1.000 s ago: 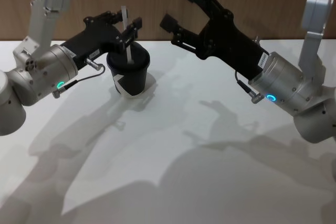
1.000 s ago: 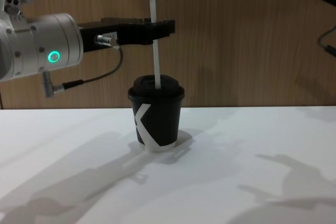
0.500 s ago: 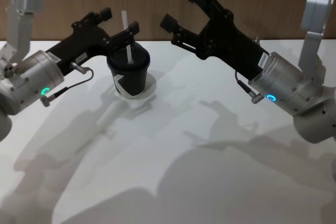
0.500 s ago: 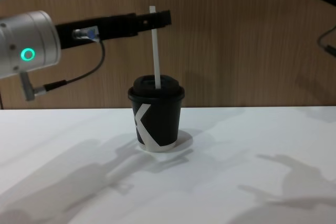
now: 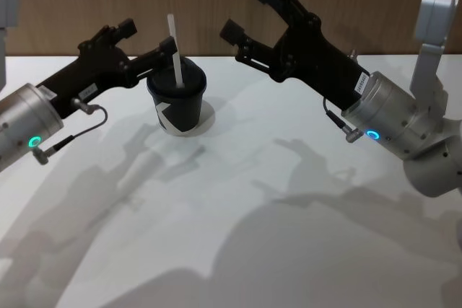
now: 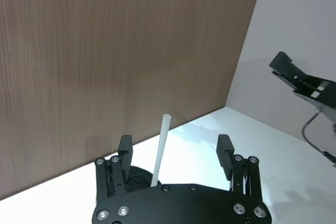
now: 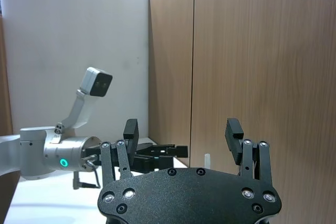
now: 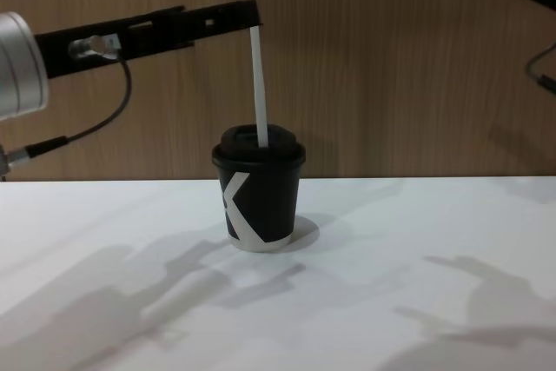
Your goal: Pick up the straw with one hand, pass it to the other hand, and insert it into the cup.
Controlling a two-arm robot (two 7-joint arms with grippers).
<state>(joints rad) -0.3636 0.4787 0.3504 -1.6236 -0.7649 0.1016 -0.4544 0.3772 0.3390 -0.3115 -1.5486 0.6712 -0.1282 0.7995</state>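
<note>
The white straw [image 5: 174, 50] [image 8: 257, 84] stands nearly upright in the domed lid of the black cup [image 5: 177, 104] [image 8: 259, 195], which sits at the table's back left. My left gripper [image 5: 148, 37] [image 8: 234, 16] is open at the height of the straw's top, just left of it. In the left wrist view the straw [image 6: 160, 150] rises between the left gripper's [image 6: 175, 148] spread fingers, touching neither. My right gripper [image 5: 245, 11] [image 7: 182, 129] hangs open and holds nothing, raised to the right of the cup.
The white table [image 5: 238, 207] stretches open in front of the cup and to its right. A wooden wall [image 8: 391, 67] runs close behind the cup. Both arms' shadows lie across the tabletop.
The left gripper has opened off the straw and drawn back to the left. The straw stays standing in the cup. The right arm has not moved.
</note>
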